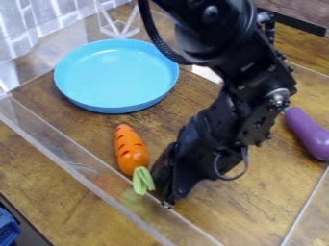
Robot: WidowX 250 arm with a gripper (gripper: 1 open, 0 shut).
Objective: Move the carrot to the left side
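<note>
My hand is down low near the desk, its fingers pressed together, with my dark, bulky arm rising above it and leaning up over the desk. Right beside my fingertips is the carrot: its light green leafy top sits next to them, close enough that I cannot tell whether they touch it. Its glossy orange body, marked with dark red stripes, runs away from me, up past my fingers toward a round blue plate. The carrot lies on the desk between my hand and the clear plastic wall, which slants past its leafy end. Beyond the carrot's far tip is the plate, well apart from my hand, flat on the wood with its raised rim showing all around. On the other side of me, past my arm, a purple eggplant lies on the desk, well away from my fingers and partly cut off by the edge of my view. Across the wall from my hand, low in the corner, a blue thing shows only in part, too little for me to name it.
</note>
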